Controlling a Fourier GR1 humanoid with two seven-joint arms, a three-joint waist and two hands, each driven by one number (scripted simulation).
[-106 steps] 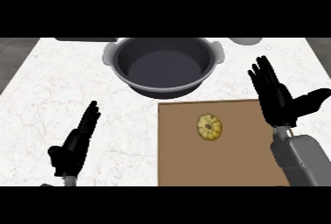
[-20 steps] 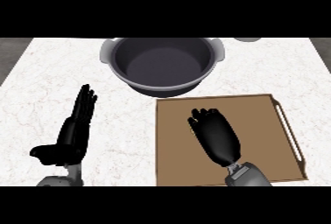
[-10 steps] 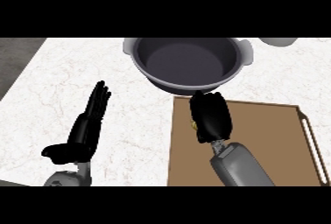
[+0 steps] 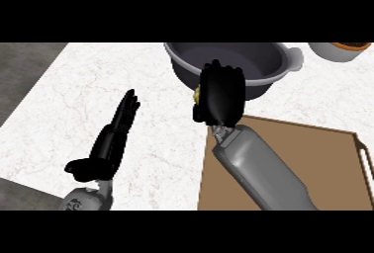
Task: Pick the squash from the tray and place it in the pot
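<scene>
one squash (image 4: pixel 196 96) under right hand (image 4: pixel 219 96), beside pot (image 4: pixel 277 74) rim

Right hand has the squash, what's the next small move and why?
Probably carry it a bit further over the pot before letting go. The right hand is curled round the squash at the pot's near rim, with the yellow sliver showing outside the wall, so releasing now might miss.

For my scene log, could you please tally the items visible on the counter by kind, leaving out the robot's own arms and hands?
Pot: 1
Tray: 1
Squash: 1, mostly hidden under the right hand
Container with a dark inside at the top right edge: 1
Total: 4
</scene>
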